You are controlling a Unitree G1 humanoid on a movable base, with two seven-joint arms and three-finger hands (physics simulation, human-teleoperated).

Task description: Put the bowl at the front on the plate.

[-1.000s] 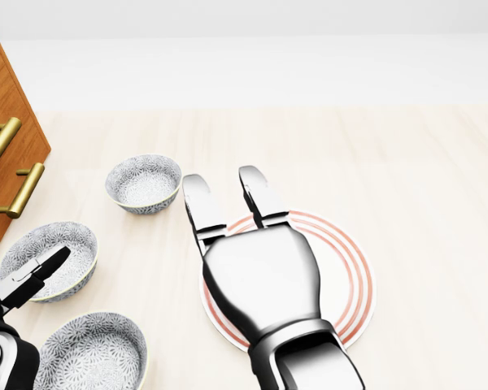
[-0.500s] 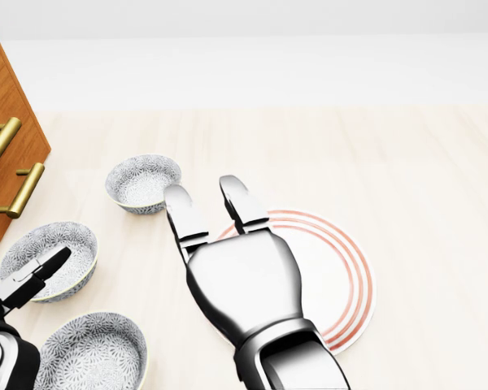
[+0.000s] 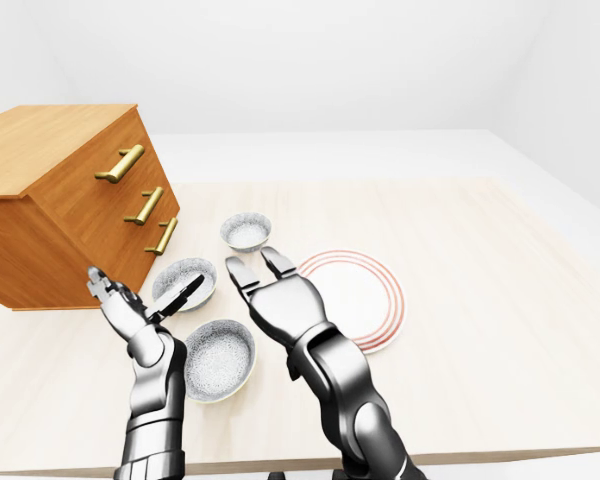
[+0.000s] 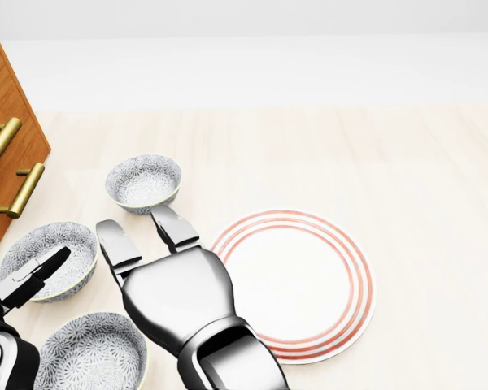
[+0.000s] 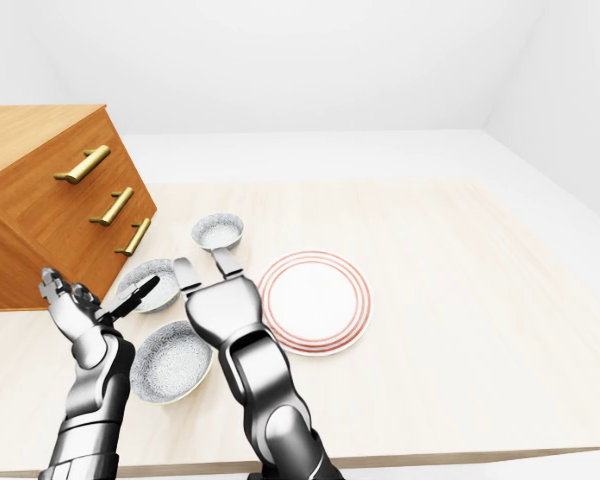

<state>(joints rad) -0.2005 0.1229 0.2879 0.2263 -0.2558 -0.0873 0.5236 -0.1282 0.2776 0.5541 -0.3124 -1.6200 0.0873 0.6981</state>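
**Right hand off the plate, swung toward the bowls**

Change. Over the last second the right hand (image 4: 177,299) has slid from above the plate (image 4: 342,244) toward 9 o'clock, and most of the plate's face now shows. Bowls, plate, left hand and camera have not shifted.

Head view.
- Right hand: palm down, fingers (image 4: 118,244) straight and parted, pinching nothing. It sits between the plate and the bowls.
- Far bowl (image 4: 144,183): at 12 o'clock of the fingertips, which stop just short of it.
- Middle bowl (image 4: 49,260): at 9 o'clock of the right hand.
- Near bowl (image 4: 93,353): at the picture's 7 o'clock, just at 8 o'clock of the wrist. Taken to be the task's bowl, being closest to the robot, though the wording leaves some doubt.
- Left hand (image 4: 20,284): partly in view at the left edge, one finger crossing the middle bowl in the picture.

Left-eye view. The three bowls run in a line from 12 to 6 o'clock beside the drawer chest (image 3: 70,200). All are upright on the tabletop (image 3: 500,300) and empty, and none is on the plate. The left hand is raised, fingers spread, holding nothing.

Right-eye view. Same layout. Whether the right hand touches the tabletop cannot be told.

Meaning. Nothing is gripped yet. The swing toward 9 o'clock looks like the approach to a bowl, with the bare plate at 3 o'clock ready for the set-down.
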